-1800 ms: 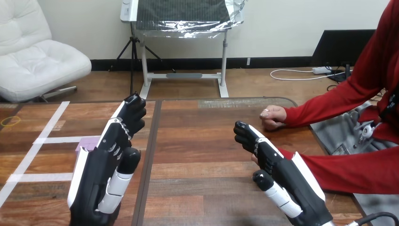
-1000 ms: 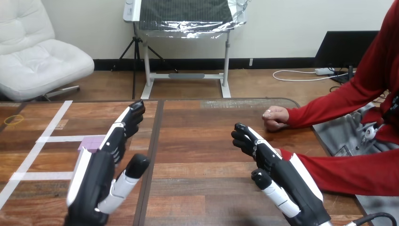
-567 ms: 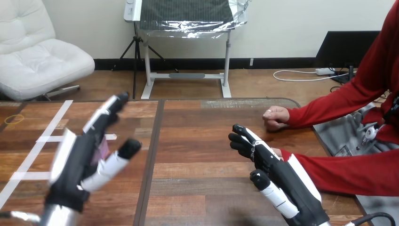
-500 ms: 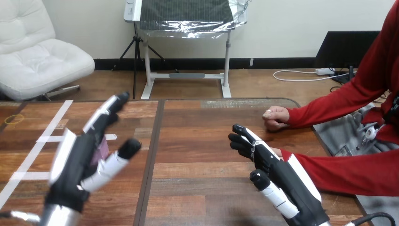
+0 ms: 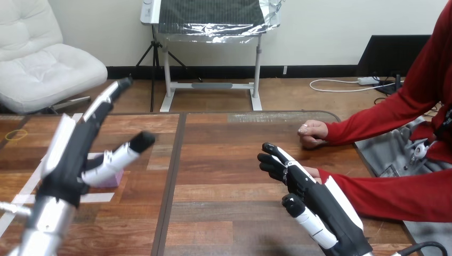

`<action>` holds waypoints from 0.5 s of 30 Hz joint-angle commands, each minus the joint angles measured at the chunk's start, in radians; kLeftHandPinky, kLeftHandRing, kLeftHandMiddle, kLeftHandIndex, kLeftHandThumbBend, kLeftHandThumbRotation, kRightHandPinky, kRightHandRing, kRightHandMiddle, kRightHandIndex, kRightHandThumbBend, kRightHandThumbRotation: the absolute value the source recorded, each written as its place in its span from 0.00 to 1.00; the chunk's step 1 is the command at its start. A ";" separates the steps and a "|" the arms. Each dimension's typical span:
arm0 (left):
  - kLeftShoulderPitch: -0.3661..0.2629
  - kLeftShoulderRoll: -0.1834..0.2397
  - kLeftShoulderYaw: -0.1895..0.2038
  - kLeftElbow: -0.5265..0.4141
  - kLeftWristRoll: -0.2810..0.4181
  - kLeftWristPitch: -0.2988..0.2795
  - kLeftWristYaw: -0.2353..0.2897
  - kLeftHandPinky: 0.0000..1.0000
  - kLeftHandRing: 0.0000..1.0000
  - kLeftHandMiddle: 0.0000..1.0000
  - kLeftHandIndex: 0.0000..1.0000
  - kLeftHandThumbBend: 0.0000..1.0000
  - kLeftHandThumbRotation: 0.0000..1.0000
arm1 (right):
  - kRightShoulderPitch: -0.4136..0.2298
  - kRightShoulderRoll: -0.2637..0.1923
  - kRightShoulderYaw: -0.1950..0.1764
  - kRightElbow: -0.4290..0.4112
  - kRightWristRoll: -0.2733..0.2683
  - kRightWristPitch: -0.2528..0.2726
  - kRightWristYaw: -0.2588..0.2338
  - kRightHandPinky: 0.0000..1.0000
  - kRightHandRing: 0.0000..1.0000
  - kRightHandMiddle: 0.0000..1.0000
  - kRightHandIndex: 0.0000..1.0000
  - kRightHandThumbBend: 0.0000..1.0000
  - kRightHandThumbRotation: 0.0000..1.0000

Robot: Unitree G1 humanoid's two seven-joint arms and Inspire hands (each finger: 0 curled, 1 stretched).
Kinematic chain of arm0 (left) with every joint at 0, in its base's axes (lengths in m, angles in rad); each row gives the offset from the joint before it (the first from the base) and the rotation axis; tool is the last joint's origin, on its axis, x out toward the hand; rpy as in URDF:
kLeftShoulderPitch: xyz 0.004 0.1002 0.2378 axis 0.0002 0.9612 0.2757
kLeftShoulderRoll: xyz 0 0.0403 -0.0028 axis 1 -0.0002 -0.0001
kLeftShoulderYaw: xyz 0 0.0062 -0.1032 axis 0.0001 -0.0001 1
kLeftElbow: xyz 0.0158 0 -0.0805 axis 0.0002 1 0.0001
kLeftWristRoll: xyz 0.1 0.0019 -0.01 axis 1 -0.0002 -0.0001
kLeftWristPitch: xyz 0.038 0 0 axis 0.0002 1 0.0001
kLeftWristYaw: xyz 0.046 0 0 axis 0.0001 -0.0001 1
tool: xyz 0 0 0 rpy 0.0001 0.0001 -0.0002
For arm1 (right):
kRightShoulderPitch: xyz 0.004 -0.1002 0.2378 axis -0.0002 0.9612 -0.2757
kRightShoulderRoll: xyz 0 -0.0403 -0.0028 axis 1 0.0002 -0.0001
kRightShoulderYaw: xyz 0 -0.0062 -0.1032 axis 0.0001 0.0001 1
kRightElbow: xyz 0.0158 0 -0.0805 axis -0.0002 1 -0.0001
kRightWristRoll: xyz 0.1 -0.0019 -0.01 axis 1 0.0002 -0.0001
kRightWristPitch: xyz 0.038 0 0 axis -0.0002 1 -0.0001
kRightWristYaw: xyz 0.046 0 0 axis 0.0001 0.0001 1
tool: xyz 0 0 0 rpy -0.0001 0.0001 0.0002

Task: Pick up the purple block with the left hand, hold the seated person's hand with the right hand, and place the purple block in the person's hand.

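Both sets of fingers open: left hand (image 5: 72, 154) over the half-hidden purple block (image 5: 113, 180), axis unclear; right hand (image 5: 320, 205) empty.

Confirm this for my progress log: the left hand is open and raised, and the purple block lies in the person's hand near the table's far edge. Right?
No. The head view shows the purple block on the table, below the thumb of the left hand, not in the person's hand. The left hand is open and raised, as you say.
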 commanded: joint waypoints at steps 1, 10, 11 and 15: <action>-0.219 0.075 0.006 0.100 0.035 -0.019 0.048 0.88 0.93 0.94 0.93 0.70 0.68 | -0.053 -0.002 -0.007 -0.067 0.023 0.015 -0.027 0.93 0.90 0.91 0.94 0.85 0.93; -0.310 0.133 -0.022 0.197 0.116 0.010 0.086 0.89 0.94 0.95 0.95 0.70 0.71 | -0.052 -0.011 -0.017 -0.067 0.013 0.007 -0.036 0.92 0.88 0.89 0.94 0.85 0.94; -0.316 0.137 -0.026 0.202 0.128 0.017 0.092 0.89 0.94 0.95 0.95 0.71 0.72 | -0.053 -0.012 -0.018 -0.065 0.014 0.005 -0.035 0.91 0.88 0.89 0.94 0.85 0.94; -0.356 0.162 -0.047 0.247 0.177 0.033 0.111 0.88 0.94 0.95 0.95 0.69 0.71 | -0.049 -0.013 -0.018 -0.069 0.020 0.010 -0.036 0.91 0.88 0.89 0.94 0.85 0.94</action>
